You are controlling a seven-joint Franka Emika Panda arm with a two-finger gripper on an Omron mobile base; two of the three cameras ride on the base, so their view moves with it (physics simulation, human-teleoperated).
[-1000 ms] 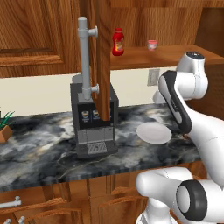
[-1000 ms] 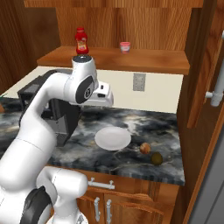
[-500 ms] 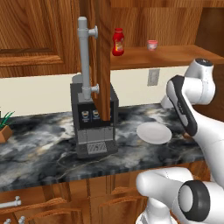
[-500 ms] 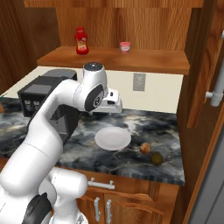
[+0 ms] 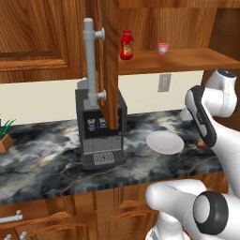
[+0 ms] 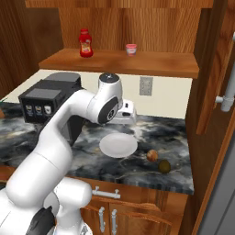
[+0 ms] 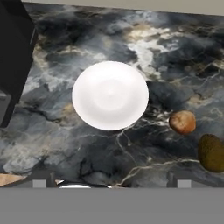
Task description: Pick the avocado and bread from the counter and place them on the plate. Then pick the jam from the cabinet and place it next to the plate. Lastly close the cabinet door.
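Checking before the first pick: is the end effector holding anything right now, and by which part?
Nothing is held. The end effector hangs open above the counter, with the plate, bread and avocado all lying untouched below it.

You see a white plate (image 7: 110, 95) on a dark grey bench (image 7: 175, 57) with pale wavy lines. The bread (image 7: 182, 122) is brown, the avocado (image 7: 211, 152) dark green. The jam (image 6: 131, 49) is pink-red, the cabinet (image 6: 137, 23) reddish-brown.
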